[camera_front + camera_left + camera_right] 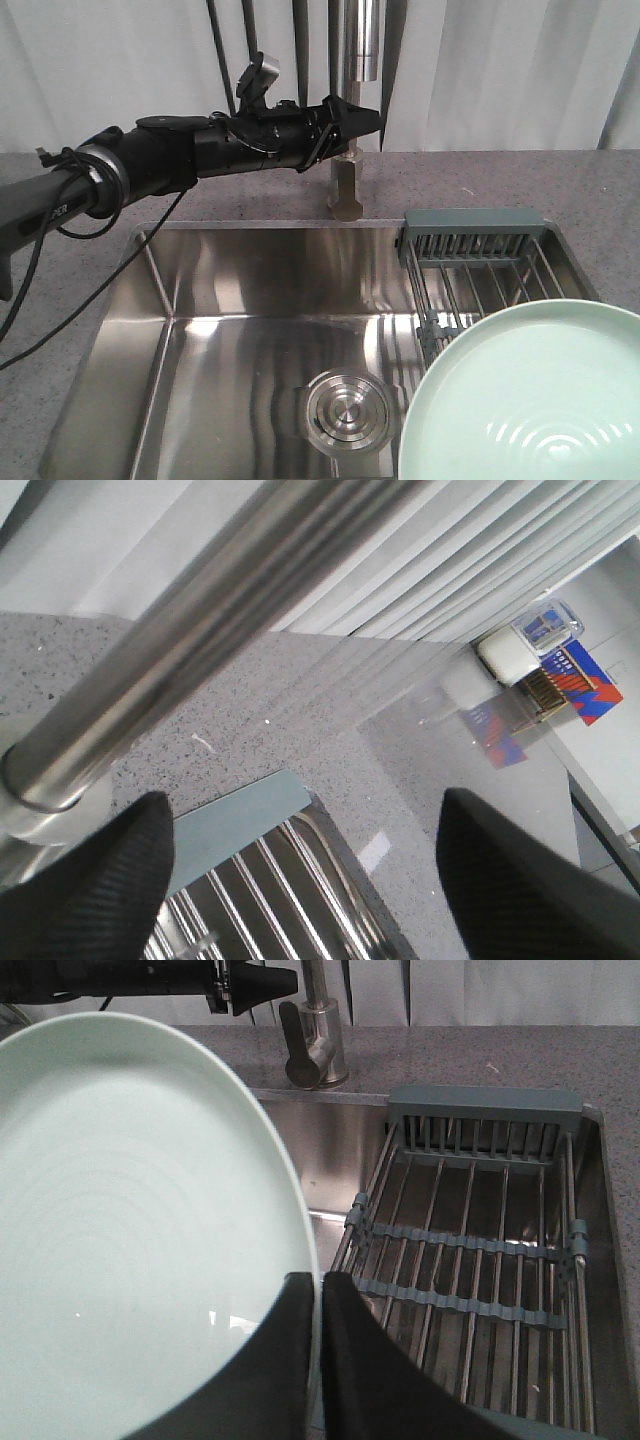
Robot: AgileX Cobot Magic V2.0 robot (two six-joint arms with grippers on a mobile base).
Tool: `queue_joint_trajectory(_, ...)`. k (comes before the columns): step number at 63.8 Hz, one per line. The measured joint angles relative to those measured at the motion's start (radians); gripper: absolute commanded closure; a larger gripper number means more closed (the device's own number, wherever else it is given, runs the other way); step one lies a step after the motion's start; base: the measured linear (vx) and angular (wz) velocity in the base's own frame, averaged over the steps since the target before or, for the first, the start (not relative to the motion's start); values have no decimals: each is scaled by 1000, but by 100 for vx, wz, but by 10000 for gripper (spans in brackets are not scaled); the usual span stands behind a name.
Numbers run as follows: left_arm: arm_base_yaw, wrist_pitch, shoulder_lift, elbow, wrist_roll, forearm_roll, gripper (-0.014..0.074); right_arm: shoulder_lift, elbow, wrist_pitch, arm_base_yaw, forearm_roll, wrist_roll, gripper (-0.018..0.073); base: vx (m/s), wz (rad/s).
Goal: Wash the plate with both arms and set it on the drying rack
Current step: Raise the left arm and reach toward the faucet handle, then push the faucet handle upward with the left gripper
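Exterior front-facing view: the steel sink [130, 330] fills the lower frame. Its left half and the round drain [345, 410] at bottom centre lie in plain sight, and the drying rack [480, 262] spans the right part of the basin, up against the back and right walls. The plate [530, 400] fills the lower right corner, tilted toward the camera. Its upper rim overlaps the rack's near rods, and its left edge appears just beside the drain. The left arm [150, 160] reaches in from the left edge above the grey counter [560, 190], and the left pincer [362, 122] ends right at the tap [345, 190] in the upper middle. In the left wrist-mounted view its fingers [90, 880] stand wide apart in the bottom corners, gripping nothing, and the tap's pipe slants across the upper left. In the right wrist-mounted view the right pincer [320, 1295] is clamped narrowly on the plate's rim at bottom centre. The plate spreads up and left from the grip, and the rack's rods fill the right half of the frame.
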Motion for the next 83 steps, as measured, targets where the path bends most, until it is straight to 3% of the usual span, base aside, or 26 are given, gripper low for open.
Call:
queue_joint_trajectory(21,-17,43,29,0,-32,13,63,0,0,0,0,0,0,561,0,0)
queue_joint_trajectory(41,-17,129,29,-15,-151,209,63,0,0,0,0,0,0,561,0,0)
queue_joint_trajectory(55,-13,133,29,-23,-188,249,80,0,0,0,0,0,0,561,0,0)
queue_joint_trajectory(68,30,194,-1,-15,-223,289,196,0,0,0,0,0,0,561,0,0)
queue_joint_trajectory(83,115,318,-103,-12,-263,390,503,0,0,0,0,0,0,561,0,0)
